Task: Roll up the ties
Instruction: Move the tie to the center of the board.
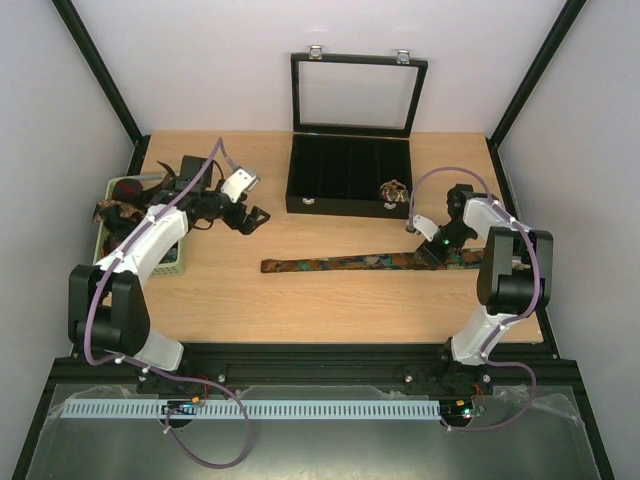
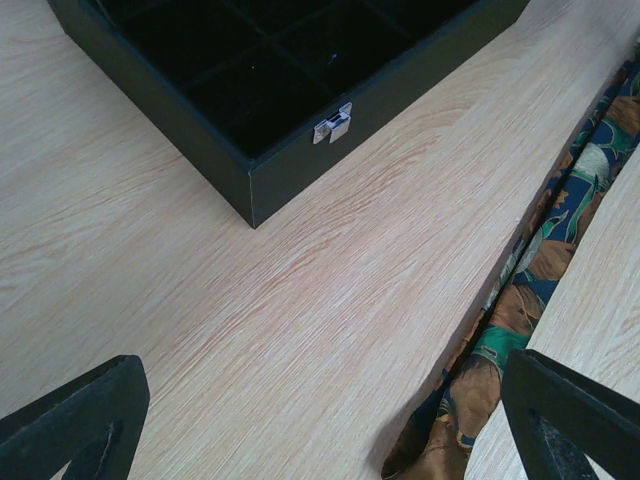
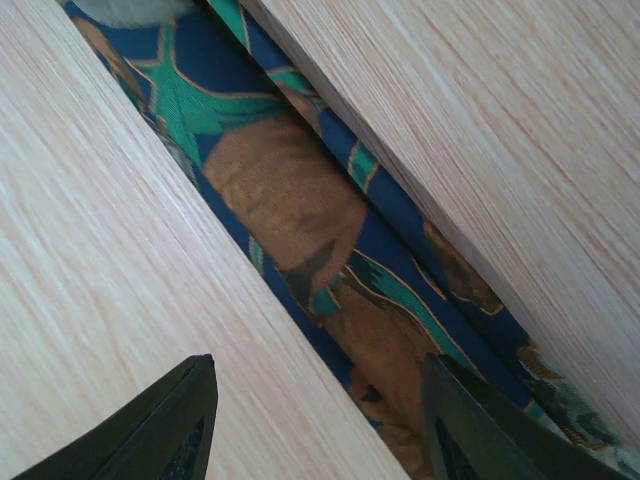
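Counts:
- One wood table (image 1: 300, 300).
- One black box (image 1: 340, 207) at the far middle, with its glass lid (image 1: 358, 95) stood upright.
- Two arms.
- One green basket (image 1: 168, 262) at the far left.
- One flat tie (image 1: 350, 263) stretched left to right across mid-table.
- One rolled tie (image 1: 396, 190) in the box's front right compartment.
- A tangle of basket ties (image 1: 125, 205); their number can't be made out.

Flat tie against the grippers:
- The right gripper (image 3: 318, 360) sits low over the tie's right-hand stretch.
- In its wrist view, one finger (image 3: 160, 430) is over bare wood and the other finger (image 3: 480, 430) is over the cloth. The tie's edge runs between them.
- Whether it touches the cloth, I can't tell.
- The left gripper (image 1: 252, 218) is near the tie's narrow left end, on the box side.
- In its wrist view, the tie's tip lies between the fingers, nearer one of them.

Jaws:
- Right gripper: parted, nothing pinched.
- Left gripper: spread wide, empty.
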`<action>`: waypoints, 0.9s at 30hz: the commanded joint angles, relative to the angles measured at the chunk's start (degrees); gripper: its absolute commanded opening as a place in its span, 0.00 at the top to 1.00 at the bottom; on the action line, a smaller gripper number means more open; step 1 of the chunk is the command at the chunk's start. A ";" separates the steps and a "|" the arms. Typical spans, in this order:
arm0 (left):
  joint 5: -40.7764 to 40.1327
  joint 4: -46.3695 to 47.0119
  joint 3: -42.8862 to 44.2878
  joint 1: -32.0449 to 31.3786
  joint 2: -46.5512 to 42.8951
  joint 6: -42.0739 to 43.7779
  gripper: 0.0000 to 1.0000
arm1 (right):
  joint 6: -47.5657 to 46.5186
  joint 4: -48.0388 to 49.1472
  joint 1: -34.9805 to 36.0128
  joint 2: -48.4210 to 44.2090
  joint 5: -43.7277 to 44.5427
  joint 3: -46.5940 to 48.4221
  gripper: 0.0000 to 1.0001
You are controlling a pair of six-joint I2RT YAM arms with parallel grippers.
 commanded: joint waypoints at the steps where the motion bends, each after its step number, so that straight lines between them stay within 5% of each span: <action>1: -0.01 0.23 -0.87 -0.87 -0.60 2.74 0.01 | -7.59 2.65 -0.24 1.06 6.36 -2.39 0.43; 15: -4.06 -5.09 -4.44 -4.88 -0.30 14.17 0.01 | -17.20 1.98 -11.37 5.66 13.76 -2.07 0.53; 27: -6.95 -4.47 -7.08 -8.11 -0.44 15.07 0.01 | -16.52 0.36 -17.37 5.38 11.93 6.54 0.48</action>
